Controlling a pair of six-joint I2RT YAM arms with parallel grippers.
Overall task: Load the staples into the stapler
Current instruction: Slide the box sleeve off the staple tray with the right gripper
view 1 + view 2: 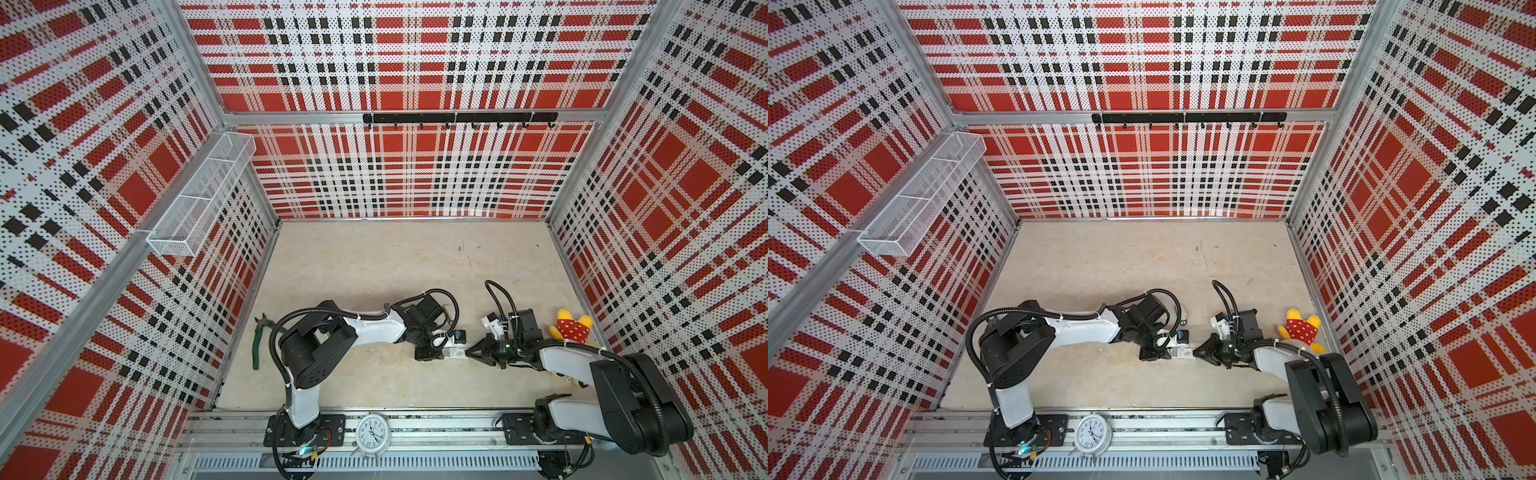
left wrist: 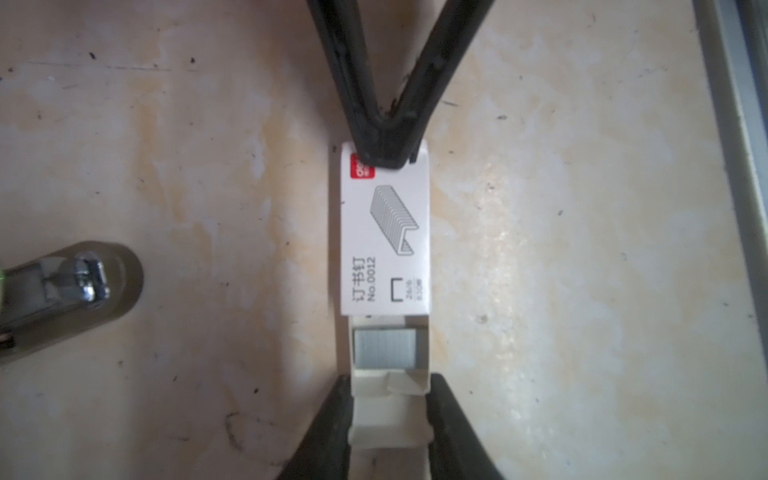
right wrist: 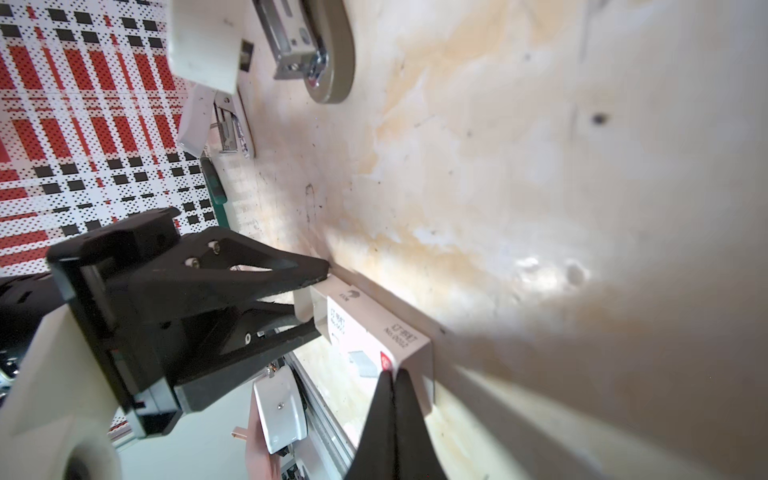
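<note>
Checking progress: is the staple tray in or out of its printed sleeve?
Partly out: the white tray juts from the printed sleeve, baring grey staples.

Shows matt white printed card on the box sleeve (image 2: 384,232), smooth, with a flat red mark. Shows plainer, creamier card on the cardboard tray (image 2: 390,415), creased at its flaps. Gives dull silver-grey metal for the staples (image 2: 384,347), finely ribbed, satin rather than shiny. Puts matt black plastic, faintly grainy, on the left gripper (image 2: 390,388) and right gripper (image 2: 384,156). Pairs bright chromed metal with smooth grey-beige plastic on the stapler (image 2: 89,276). Leaves the tabletop (image 2: 582,249) pale, mottled, scuffed and speckled, with a soft sheen. Adds perforated printed panels for the walls (image 1: 415,62), white wire mesh for the basket (image 1: 199,195), red dotted cloth and yellow plush on the toy (image 1: 573,328).
</note>
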